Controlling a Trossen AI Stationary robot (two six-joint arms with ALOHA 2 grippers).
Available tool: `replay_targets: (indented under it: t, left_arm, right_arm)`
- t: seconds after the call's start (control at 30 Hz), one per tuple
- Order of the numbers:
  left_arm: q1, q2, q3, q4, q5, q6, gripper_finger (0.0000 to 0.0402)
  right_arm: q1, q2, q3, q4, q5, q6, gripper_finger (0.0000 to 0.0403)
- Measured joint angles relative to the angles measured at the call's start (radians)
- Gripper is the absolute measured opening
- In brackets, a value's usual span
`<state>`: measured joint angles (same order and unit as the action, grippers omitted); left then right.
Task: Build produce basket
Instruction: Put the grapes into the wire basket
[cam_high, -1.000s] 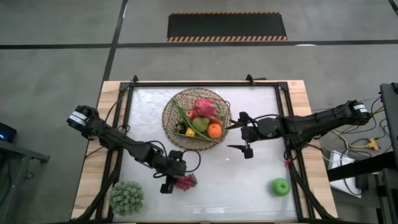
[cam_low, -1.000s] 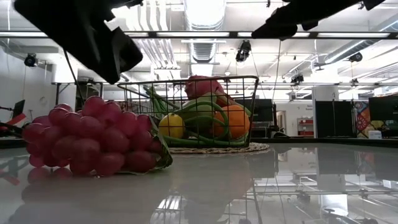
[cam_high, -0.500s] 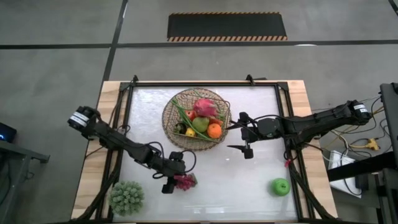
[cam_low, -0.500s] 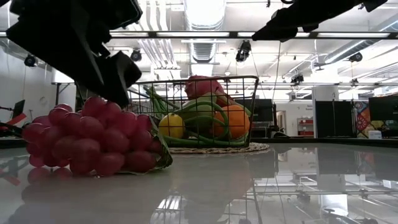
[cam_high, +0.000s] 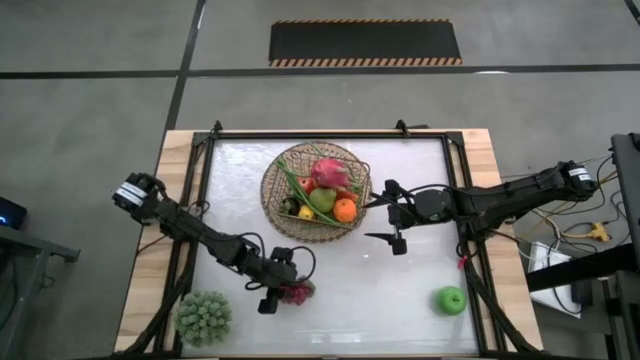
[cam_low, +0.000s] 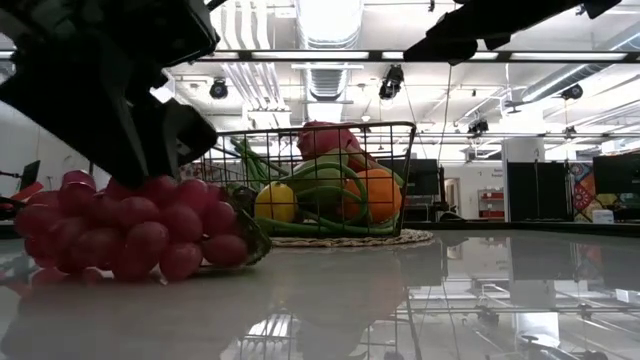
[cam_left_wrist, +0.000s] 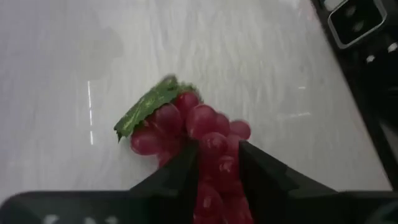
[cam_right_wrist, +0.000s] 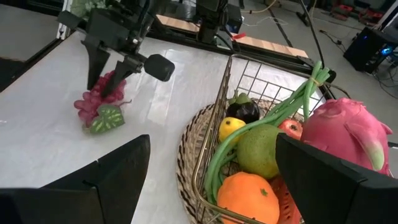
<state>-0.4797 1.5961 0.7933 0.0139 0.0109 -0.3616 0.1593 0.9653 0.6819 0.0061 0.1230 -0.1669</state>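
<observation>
Grapes (cam_left_wrist: 199, 140), a purple-red bunch with a green leaf (cam_left_wrist: 146, 106), lie on the white table (cam_high: 400, 290) with the left gripper (cam_left_wrist: 217, 158) down over them: in the left wrist view its two dark fingers (cam_left_wrist: 180, 171) straddle the stem end of the bunch, one on each side, and the jaws are still closing on the grapes, though whether the bunch has left the table cannot be told from the low view. Most of the berries and the leaf lie forward of the fingertips. The basket (cam_high: 275, 195) sits well apart from these jaws, holding a pink dragon fruit (cam_high: 327, 172), an orange (cam_high: 345, 209), a lemon (cam_high: 306, 212), a green pear (cam_high: 322, 199) and long green stalks (cam_right_wrist: 273, 118). The right gripper (cam_high: 388, 214) hangs just beside the basket with its jaws spread wide and nothing between them. A green apple (cam_high: 452, 299) rests on the table well away from both grippers.
</observation>
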Motion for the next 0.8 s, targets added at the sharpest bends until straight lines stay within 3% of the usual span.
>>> replay_targets:
  t: [0.27,0.43,0.63,0.8]
  left_arm:
    - [0.000,-0.007,-0.002,-0.014,0.001,0.025,0.0009]
    - [-0.001,-0.028,0.011,-0.016,-0.035,0.079,0.0008]
    - [0.001,-0.086,0.043,-0.004,-0.130,0.265,0.0008]
    - [0.008,-0.173,0.043,0.030,-0.299,0.453,0.0008]
  right_arm:
    - [0.000,0.000,0.000,0.005,0.000,0.002,0.0327]
    - [0.000,0.000,0.000,0.007,0.000,0.002,0.0327]
    - [0.000,0.000,0.000,0.007,0.000,-0.016,0.0327]
    - [0.000,0.001,-0.001,0.007,0.000,-0.018,0.0327]
